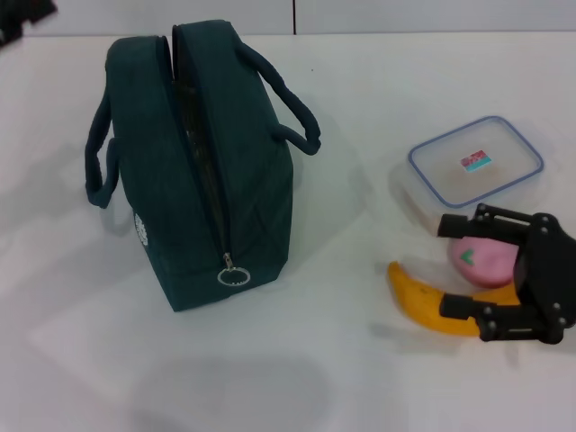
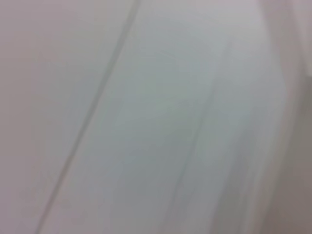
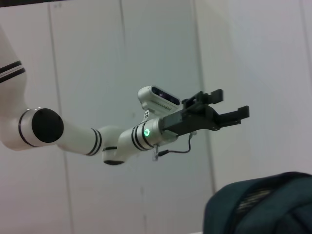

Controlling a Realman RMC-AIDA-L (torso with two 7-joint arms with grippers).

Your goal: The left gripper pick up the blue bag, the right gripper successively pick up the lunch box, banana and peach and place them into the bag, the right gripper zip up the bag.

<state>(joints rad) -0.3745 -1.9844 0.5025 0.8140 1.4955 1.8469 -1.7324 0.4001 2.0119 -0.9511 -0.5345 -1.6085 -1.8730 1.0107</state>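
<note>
White table [image 1: 360, 90] carries my dark teal fabric bag [image 1: 211, 171], upright, zipper partly open. To its right lie the clear blue-rimmed lunch box [image 1: 475, 162], pink round peach [image 1: 481, 261] and yellow curved banana [image 1: 427, 301]. My right gripper [image 1: 459, 265] hangs spread over the peach; my left gripper [image 3: 231, 106] is raised beyond the bag, fingers apart.

Robot lab, bare white table [image 1: 378, 81], plain panelled wall [image 3: 97, 58]
</note>
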